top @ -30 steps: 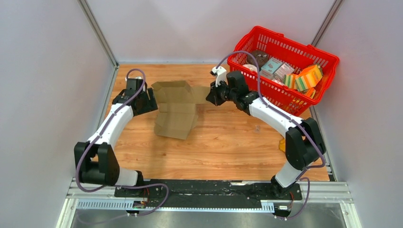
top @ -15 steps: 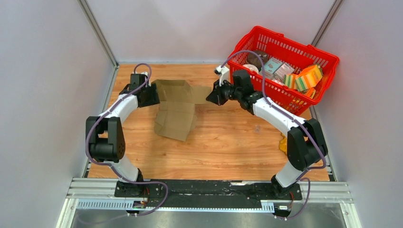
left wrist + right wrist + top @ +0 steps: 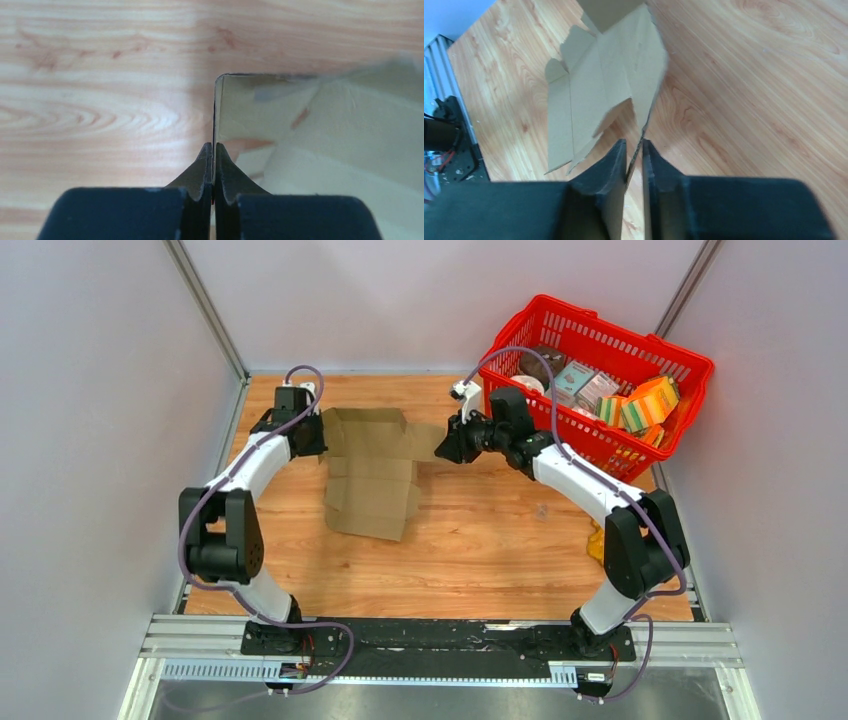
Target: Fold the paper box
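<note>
The paper box, a notched brown sheet, is being supported on the wooden table toward 11 o'clock. Its 10 o'clock flap is being pinched by the closed left gripper. Its 2 o'clock flap is being straddled by the right gripper, jaws slightly apart.

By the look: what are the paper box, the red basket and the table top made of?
Paper box: thin brown cardboard, matte and unprinted, with creased fold lines and a sheet-thin edge in the wrist views.
Red basket: probably moulded plastic, uniform red with a slight gloss and lattice walls.
Table top: wood-grain pattern with knots and a smooth, light sheen. Solid wood or printed laminate, cannot tell.
</note>
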Robot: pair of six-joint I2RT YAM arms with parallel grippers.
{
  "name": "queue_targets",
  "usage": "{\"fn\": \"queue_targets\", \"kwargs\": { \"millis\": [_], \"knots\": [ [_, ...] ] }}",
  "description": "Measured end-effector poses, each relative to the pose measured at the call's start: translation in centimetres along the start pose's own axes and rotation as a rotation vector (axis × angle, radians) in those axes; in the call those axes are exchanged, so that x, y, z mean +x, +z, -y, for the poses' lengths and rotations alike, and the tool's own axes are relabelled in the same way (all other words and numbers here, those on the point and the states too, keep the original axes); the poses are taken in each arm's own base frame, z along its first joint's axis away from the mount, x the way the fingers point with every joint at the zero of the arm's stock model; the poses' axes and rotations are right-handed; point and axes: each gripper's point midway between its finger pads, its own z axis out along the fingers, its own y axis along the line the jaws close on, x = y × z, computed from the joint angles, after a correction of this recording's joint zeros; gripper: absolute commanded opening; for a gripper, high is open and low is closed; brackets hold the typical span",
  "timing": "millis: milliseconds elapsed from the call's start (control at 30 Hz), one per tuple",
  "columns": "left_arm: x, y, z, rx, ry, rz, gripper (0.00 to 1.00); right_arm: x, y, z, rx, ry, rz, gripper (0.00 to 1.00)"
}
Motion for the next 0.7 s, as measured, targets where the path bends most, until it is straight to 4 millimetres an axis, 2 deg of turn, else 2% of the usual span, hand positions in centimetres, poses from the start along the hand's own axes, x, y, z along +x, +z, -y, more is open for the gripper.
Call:
{"fn": "queue_targets", "kwargs": {
  "millis": [67, 100, 267, 467, 633, 700],
  "knots": [
    [0.4, -2.0, 0.2, -0.006, 0.008, 0.011, 0.01, 0.2, -0.2, 0.3, 0.014, -0.005, -0.02, 0.41],
    [0.7, -3.5, 0.3, -0.004, 0.014, 0.025, 0.0, 0.2, -0.2, 0.4, 0.019, -0.008, -0.032, 0.53],
    [2.3, -7.7, 3.0, 0.081, 0.064, 0.035, 0.0, -0.9, -0.8, 1.1, 0.065, -0.05, -0.066, 0.73],
    [4.5, -8.9, 5.6, 0.202, 0.099, -0.028, 0.0, -3.2, -1.2, 1.1, 0.086, -0.138, -0.097, 0.79],
    [6.0, -9.9, 6.7, 0.268, 0.137, -0.085, 0.0, -7.8, 1.5, 0.7, 0.035, -0.277, -0.075, 0.79],
    [6.4, -10.6, 6.8, 0.287, 0.158, -0.093, 0.0, -8.9, 2.6, 0.5, -0.003, -0.327, -0.073, 0.78]
  ]
}}
